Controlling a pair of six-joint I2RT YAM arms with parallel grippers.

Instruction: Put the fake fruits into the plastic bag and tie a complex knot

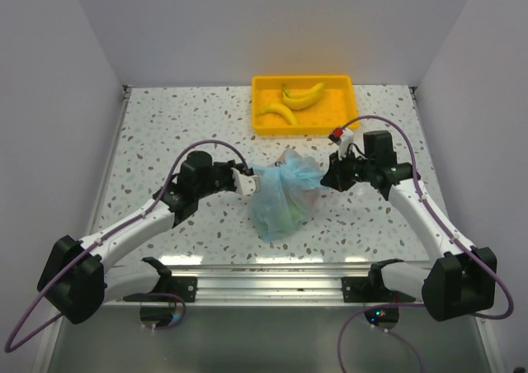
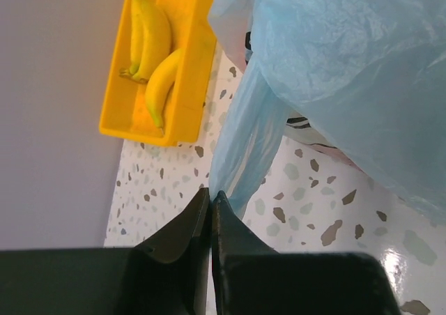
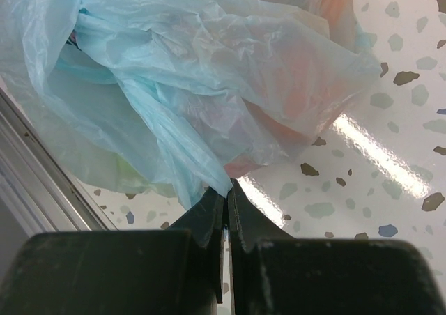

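The light-blue plastic bag (image 1: 285,193) lies mid-table, bulging with fruits that show dimly through the film as green and orange-red shapes (image 3: 306,99). My left gripper (image 1: 247,180) is shut on a stretched handle strip of the bag (image 2: 244,141) at its left side. My right gripper (image 1: 324,177) is shut on a bunched strip of bag film (image 3: 195,155) at its right side. Both strips are pulled outward from the gathered top. Three yellow bananas (image 1: 294,101) lie in the yellow tray (image 1: 345,115); they also show in the left wrist view (image 2: 157,57). No knot shows.
The yellow tray stands at the back centre-right near the rear wall. White walls close in the left, right and back sides. An aluminium rail (image 1: 272,274) runs along the near edge between the arm bases.
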